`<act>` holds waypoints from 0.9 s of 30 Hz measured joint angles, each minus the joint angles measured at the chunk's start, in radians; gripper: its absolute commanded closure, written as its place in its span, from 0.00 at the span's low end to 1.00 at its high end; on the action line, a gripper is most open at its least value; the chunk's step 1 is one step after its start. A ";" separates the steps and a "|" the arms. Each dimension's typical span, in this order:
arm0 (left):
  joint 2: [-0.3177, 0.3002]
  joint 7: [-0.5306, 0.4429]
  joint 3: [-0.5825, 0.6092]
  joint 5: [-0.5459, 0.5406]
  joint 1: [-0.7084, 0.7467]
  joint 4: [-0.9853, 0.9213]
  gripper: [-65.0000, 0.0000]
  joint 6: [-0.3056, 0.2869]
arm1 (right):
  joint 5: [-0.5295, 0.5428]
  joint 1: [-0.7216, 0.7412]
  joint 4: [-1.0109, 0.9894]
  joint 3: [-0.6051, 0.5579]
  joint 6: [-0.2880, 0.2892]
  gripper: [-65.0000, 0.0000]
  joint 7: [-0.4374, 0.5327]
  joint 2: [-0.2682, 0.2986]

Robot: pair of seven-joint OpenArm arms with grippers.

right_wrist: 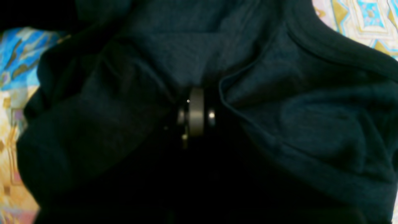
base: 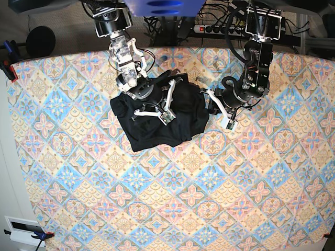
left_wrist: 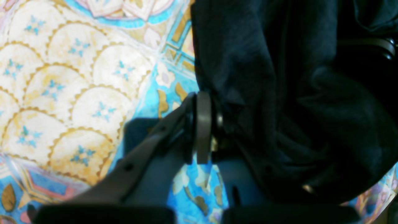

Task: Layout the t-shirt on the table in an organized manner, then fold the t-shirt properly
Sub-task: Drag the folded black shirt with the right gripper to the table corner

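I am seeing both claws, left gripper (left_wrist: 203, 124) and right gripper (right_wrist: 194, 113), pinching the crumpled black soft-fabric t-shirt (base: 157, 115) on the pastel diamond-patterned table (base: 172, 209)

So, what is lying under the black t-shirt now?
Under the crumpled t-shirt only the patterned table cloth shows, all around its edges. The right gripper is shut on its fabric, the left gripper on its edge. Anything beneath the heap is covered.

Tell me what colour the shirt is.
Plain black, no print; the shirt shows best in the base view, bunched on the patterned table.
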 measured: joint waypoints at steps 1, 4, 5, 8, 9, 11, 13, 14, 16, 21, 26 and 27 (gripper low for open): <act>0.000 -0.002 0.000 -0.001 0.000 0.000 1.00 0.000 | 0.018 0.000 0.000 0.006 0.013 1.00 0.019 0.026; 0.000 0.000 0.000 -0.001 0.000 0.000 1.00 0.000 | 0.030 0.001 0.002 0.013 0.010 1.00 0.044 0.098; 0.000 -0.003 0.000 -0.001 0.000 -0.001 1.00 0.000 | 0.034 0.003 0.003 0.017 0.016 1.00 0.052 0.124; 0.000 -0.003 0.000 -0.001 0.000 -0.001 1.00 0.000 | 0.051 0.003 0.008 0.017 0.017 1.00 0.055 0.175; 0.000 -0.003 0.000 -0.002 0.000 -0.001 1.00 0.000 | 0.052 0.005 0.009 0.017 0.018 1.00 0.057 0.187; 0.000 -0.003 0.000 -0.002 0.000 -0.001 1.00 0.000 | 0.052 0.005 0.009 0.016 0.020 1.00 0.071 0.213; 0.000 -0.003 0.000 -0.001 0.000 -0.001 1.00 0.000 | 0.051 0.006 0.010 0.017 0.016 1.00 0.073 0.238; 0.000 -0.003 0.000 -0.001 0.001 -0.001 1.00 0.000 | 0.051 0.006 0.010 0.017 0.017 1.00 0.081 0.247; 0.000 -0.004 0.000 -0.002 0.002 -0.001 1.00 0.000 | 0.043 0.005 0.010 0.017 0.016 1.00 0.103 0.266; 0.002 -0.007 0.000 -0.001 0.003 -0.001 1.00 0.002 | 0.068 0.008 -0.041 0.042 0.037 1.00 0.194 0.304; 0.002 -0.007 0.000 -0.002 0.003 -0.001 1.00 0.003 | 0.100 0.015 -0.120 0.112 0.053 1.00 0.288 0.331; 0.002 -0.007 0.000 -0.002 0.003 -0.001 1.00 0.002 | 0.095 0.017 -0.127 0.126 0.046 1.00 0.288 0.348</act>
